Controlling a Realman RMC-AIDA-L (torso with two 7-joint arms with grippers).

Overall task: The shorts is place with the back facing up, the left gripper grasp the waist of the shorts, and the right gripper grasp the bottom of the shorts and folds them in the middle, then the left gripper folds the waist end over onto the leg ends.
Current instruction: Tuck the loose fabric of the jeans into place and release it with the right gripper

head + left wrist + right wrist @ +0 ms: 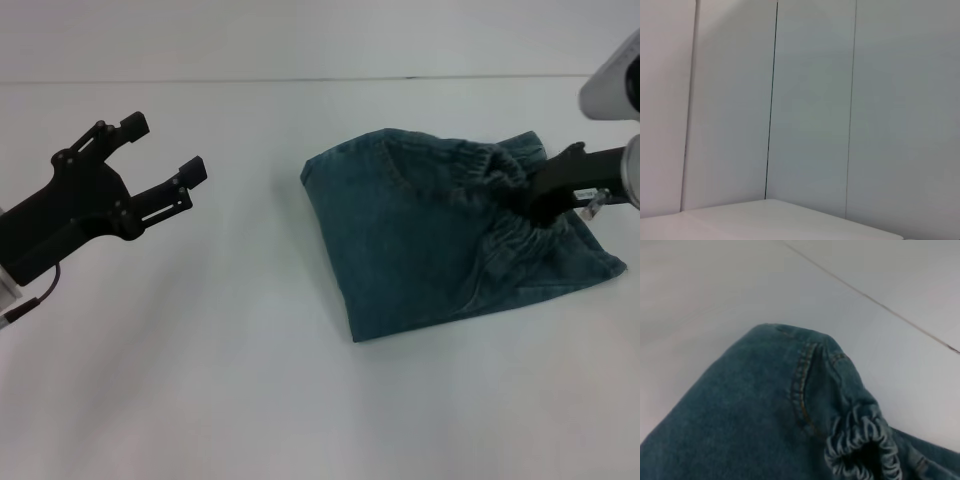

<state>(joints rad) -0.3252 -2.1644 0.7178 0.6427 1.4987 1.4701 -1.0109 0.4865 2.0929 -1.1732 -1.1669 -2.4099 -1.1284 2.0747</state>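
The blue denim shorts (440, 240) lie folded into a rough trapezoid on the white table, right of centre in the head view. Their gathered elastic waistband (495, 165) runs along the far right side. My right gripper (528, 200) reaches in from the right and is shut on that puckered waistband, with cloth bunched around its black fingers. The right wrist view looks closely over the shorts (755, 410), showing a stitched seam and the ruffled waistband (862, 445). My left gripper (165, 146) hovers open at the far left, well away from the shorts and holding nothing.
The white table (230, 380) stretches wide around the shorts, with its far edge against a pale wall (300, 40). The left wrist view shows only wall panels (810, 100) and a corner of the table (770, 220).
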